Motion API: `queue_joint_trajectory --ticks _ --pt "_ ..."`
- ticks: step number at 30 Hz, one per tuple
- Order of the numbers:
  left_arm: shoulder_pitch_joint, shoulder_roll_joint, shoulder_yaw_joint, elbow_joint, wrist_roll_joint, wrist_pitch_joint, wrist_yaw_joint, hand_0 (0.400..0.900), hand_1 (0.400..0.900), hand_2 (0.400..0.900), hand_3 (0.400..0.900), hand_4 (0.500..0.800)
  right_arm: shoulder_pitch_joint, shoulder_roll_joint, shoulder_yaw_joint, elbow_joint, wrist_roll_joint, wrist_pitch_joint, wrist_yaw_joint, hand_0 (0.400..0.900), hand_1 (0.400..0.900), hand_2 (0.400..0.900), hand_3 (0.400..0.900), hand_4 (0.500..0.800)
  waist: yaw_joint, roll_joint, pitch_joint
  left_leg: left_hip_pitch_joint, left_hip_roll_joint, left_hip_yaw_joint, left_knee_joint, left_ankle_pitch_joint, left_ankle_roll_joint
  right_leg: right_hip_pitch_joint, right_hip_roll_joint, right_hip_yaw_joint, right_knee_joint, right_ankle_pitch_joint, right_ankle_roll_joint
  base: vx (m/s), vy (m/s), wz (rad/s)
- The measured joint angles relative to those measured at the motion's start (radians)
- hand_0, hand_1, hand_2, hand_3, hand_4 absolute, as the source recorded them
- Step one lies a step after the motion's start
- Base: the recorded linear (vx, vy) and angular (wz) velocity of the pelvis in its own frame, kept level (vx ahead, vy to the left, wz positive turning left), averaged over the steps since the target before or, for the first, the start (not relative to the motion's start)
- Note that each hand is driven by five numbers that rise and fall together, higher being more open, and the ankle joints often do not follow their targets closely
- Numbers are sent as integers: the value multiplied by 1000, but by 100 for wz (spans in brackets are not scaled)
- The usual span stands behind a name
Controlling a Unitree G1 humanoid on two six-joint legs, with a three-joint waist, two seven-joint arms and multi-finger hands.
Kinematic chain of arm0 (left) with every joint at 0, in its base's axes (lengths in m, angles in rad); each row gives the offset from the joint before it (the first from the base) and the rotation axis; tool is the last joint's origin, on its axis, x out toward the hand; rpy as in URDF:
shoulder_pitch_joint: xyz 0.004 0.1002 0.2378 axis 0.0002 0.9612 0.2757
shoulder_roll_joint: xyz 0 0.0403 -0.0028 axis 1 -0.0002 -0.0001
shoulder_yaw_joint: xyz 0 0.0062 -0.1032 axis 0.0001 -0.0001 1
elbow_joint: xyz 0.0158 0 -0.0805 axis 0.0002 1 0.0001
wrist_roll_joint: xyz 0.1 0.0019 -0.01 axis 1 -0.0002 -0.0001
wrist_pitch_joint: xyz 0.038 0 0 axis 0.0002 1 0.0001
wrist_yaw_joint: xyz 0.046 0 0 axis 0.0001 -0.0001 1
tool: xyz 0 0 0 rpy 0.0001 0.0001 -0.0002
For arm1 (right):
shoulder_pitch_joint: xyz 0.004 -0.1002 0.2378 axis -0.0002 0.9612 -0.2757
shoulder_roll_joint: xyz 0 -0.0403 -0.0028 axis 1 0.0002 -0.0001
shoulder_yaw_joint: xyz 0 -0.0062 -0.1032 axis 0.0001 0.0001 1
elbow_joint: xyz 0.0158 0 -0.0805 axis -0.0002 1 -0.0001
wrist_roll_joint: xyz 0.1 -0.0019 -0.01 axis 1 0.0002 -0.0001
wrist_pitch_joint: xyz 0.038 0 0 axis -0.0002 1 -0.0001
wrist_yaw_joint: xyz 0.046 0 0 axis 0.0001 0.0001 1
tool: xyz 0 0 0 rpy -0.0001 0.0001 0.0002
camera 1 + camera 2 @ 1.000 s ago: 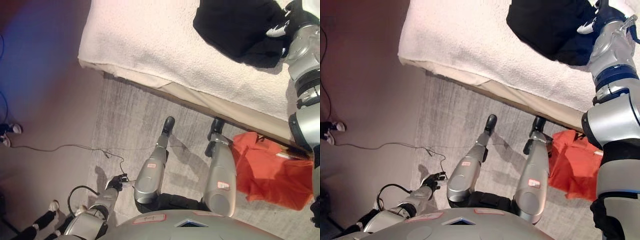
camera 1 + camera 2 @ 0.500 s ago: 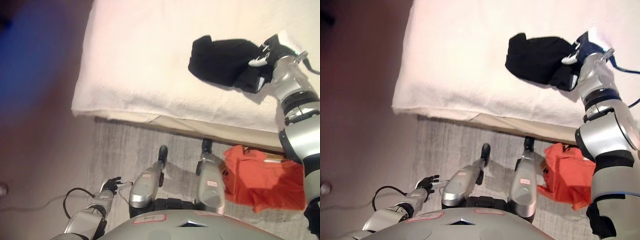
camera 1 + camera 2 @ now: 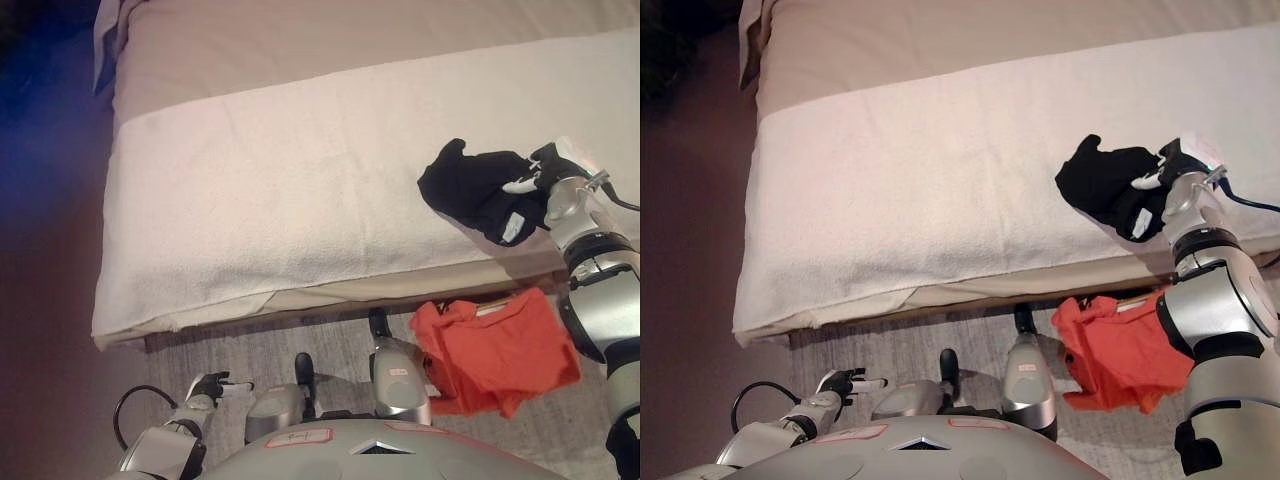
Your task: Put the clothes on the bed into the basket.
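A black garment (image 3: 472, 190) hangs bunched from my right hand above the white blanket of the bed (image 3: 300, 200), near the bed's front edge on the right. My right hand (image 3: 545, 172) holds up the garment's right end, its fingers curled into the cloth with a white tip showing. In the right eye view the same hand (image 3: 1168, 170) holds up the black garment (image 3: 1102, 182). My left hand (image 3: 212, 385) hangs low at the lower left over the floor, fingers relaxed, holding nothing. The basket's rim shows by the orange cloth in both views.
An orange cloth item (image 3: 495, 350) lies on the grey rug (image 3: 230, 345) just below the bed's front edge, under my right arm. The bed's left corner (image 3: 110, 325) overhangs dark floor. A tan sheet (image 3: 300, 40) covers the far part of the bed.
The whole view has swung up the bed, so the camera moved. The black garment is more bunched in my right hand and nearer the bed's front edge. My left hand stays low.
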Motion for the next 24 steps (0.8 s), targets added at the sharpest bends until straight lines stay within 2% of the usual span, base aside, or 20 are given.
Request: queue_joint_trajectory --ticks 9,15,20,24 --pt "12 -3 -13 17 27 4 -10 900 900 900 900 800 52 -93 -23 5 7 -1 6 400 400 400 400 500 -55 19 -12 28 7 56 -1 -14 3 5 26 48 -11 4 7 15 18 -20" --pt "7 -4 -34 17 36 4 -12 900 900 900 900 800 111 -148 -118 64 20 9 9 400 400 400 400 500 -80 49 -30 31 5 67 -1 -19 4 5 26 54 -17 6 9 4 6 -2" --pt "7 -6 -68 17 38 3 -22 900 900 900 900 800 126 -174 -157 120 26 25 23 400 400 400 400 500 -110 97 -30 32 0 78 -1 -22 7 5 20 66 -26 13 11 -8 22 -10" --pt "2 -11 -73 16 38 2 -26 900 900 900 900 800 146 -177 -160 121 26 28 25 400 400 400 400 500 -112 138 -7 41 -9 98 -1 -25 11 4 19 72 -30 13 12 -14 28 -11"
